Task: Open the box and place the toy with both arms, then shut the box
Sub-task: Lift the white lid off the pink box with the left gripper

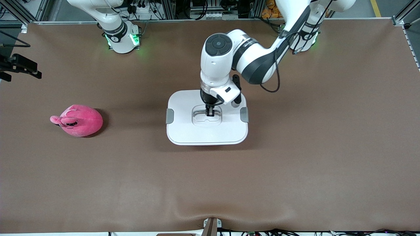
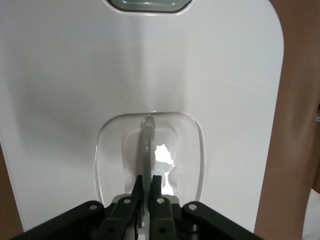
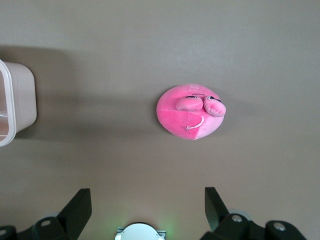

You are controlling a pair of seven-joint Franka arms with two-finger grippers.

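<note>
Smooth glossy white plastic lid (image 1: 187, 127), fuzzy pink plush toy (image 1: 80, 121), matt brown table (image 1: 295, 164).

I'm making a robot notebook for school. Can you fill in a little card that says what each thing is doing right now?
box: white lid off, mid-table
lid handle: pinched by left gripper
left gripper: shut on the handle, down in the lid's recess
toy: pink plush lying on the table, toward the right arm's end, untouched
right gripper: open, up in the air over the table near the toy, holding nothing
done so far: box opened
</note>
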